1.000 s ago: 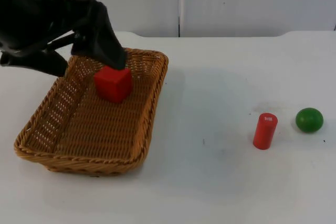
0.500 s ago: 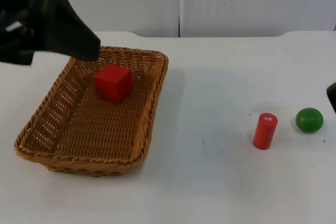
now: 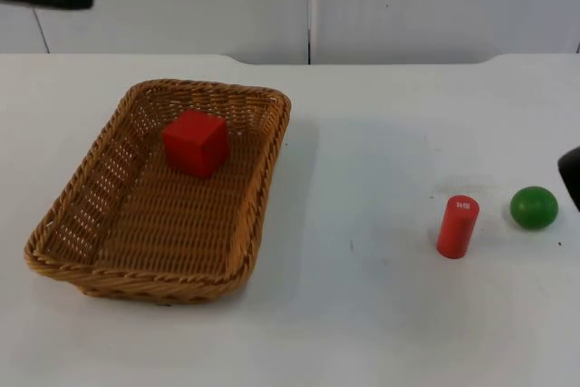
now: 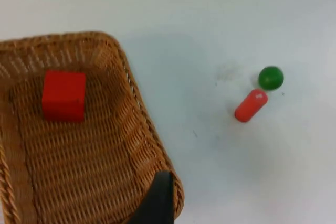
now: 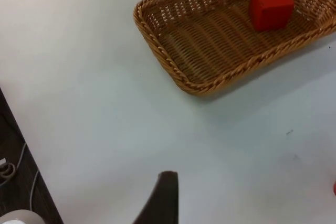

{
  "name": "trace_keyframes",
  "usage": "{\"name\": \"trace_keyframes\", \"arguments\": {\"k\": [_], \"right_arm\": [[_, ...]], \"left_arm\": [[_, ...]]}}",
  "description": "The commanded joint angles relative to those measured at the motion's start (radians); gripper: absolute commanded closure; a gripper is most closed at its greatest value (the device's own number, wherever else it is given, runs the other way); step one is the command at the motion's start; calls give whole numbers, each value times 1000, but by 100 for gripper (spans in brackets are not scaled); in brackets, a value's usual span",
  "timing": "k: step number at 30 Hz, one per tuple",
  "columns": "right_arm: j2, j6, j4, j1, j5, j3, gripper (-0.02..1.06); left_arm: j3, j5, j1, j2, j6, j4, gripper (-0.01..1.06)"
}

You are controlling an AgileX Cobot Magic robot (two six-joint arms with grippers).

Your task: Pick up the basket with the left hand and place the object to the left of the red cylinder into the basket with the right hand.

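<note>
A: What could go wrong from here?

B: My judgement: the large woven brown wicker basket (image 3: 163,195) sits flat on the white table top (image 3: 362,314) at the left, and neither gripper holds it. A grab at its thin rim could slip or tip it, and the red cube (image 3: 195,142) lying in its far part could slide or tumble out.

A: Anything else?

B: The small red cylinder (image 3: 457,226) stands upright at the right with the green ball (image 3: 534,207) just beside it, on its right. No object outside the basket lies to the cylinder's left, so the right arm might pick the wrong thing.

A: And the arms?

B: The left gripper (image 4: 155,203) is raised at the left. The right gripper (image 3: 571,177) is at the right edge, near the ball. I cannot tell how either gripper's fingers stand.
</note>
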Motion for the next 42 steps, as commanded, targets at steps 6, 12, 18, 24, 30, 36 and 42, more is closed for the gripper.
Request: {"name": "trace_keyframes", "arguments": {"k": [6, 12, 18, 24, 30, 36, 42], "right_arm": [[-7, 4, -2, -4, -77, 21, 24], [-7, -8, -5, -4, -146, 86, 24], [-7, -2, -5, -4, -153, 144, 24], [-27, 0, -5, -4, -143, 144, 24], [-139, -4, -7, -4, -145, 144, 24], [-274, -4, -26, -4, -80, 144, 24], [-381, -4, -31, -4, -5, 144, 24]], "left_arm": [[116, -1, -7, -156, -14, 18, 16], [141, 32, -7, -247, -44, 35, 16], [141, 116, -7, -359, -182, 199, 16], [141, 172, -7, -462, -298, 356, 16], [195, 199, -5, -582, -343, 418, 16], [225, 200, -5, -665, -415, 493, 16], [221, 213, -5, -739, -432, 518, 16]]}}
